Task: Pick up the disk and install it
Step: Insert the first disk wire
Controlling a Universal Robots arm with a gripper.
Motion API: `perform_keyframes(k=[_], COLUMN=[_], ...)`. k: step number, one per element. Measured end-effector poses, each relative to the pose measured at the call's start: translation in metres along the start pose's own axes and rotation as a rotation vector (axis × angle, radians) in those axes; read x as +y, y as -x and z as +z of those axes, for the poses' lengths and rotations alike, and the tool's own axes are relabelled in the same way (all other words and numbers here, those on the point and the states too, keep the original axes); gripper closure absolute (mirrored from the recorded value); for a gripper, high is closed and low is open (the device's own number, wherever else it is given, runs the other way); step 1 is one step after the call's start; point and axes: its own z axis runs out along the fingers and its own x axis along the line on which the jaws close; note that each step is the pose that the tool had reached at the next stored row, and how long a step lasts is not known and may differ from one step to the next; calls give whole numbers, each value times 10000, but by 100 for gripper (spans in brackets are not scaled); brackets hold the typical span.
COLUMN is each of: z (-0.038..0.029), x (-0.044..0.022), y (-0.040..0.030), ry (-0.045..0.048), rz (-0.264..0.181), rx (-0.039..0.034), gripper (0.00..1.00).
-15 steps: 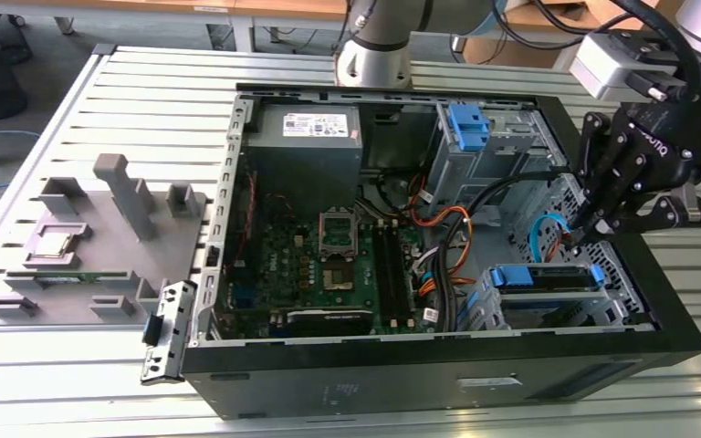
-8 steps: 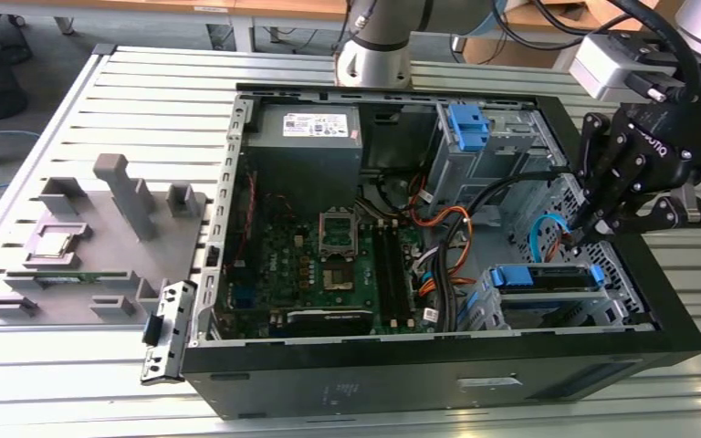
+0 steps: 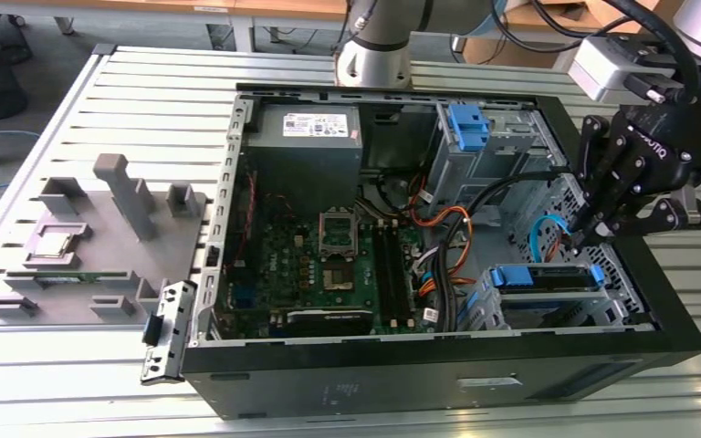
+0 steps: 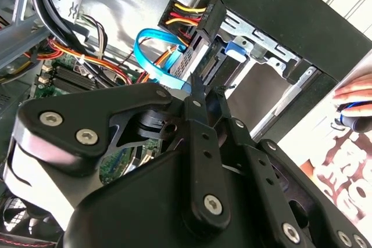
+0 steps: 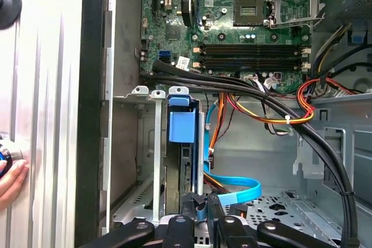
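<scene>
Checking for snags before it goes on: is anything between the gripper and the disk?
Nothing visibly blocks it. The gripper hangs close to the disk, which sits in the drive cage. A blue flat cable loops right beside the gripper and might snag.

Your gripper (image 4: pixel 206 88) sits nearest you, all black linkages and silver screws, its fingertips drawn together with nothing between them. Just beyond the tips, the disk (image 4: pixel 233 49) stands on edge in a metal drive cage (image 4: pixel 273 50), with its blue bracket showing. Also just past the gripper, a flat blue cable (image 4: pixel 152 47) loops, and a black connector (image 4: pixel 208 15) with red and yellow wires hangs near the cage. Behind the gripper's wide knuckle you see green motherboard (image 4: pixel 58 76) and black cables (image 4: pixel 49 10). Beyond the black case wall (image 4: pixel 290 10), well apart from the gripper, is a person's hand (image 4: pixel 356 88).
</scene>
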Motion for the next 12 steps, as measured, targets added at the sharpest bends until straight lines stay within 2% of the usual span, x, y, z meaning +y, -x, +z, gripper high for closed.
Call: perform_keyframes(k=[9, 10, 11, 12], z=[0, 0, 0, -1], x=[0, 0, 0, 0], y=[0, 0, 0, 0], ry=[0, 0, 0, 0], rz=[0, 0, 0, 0], rx=[2, 2, 2, 2], gripper=[76, 77, 84, 84])
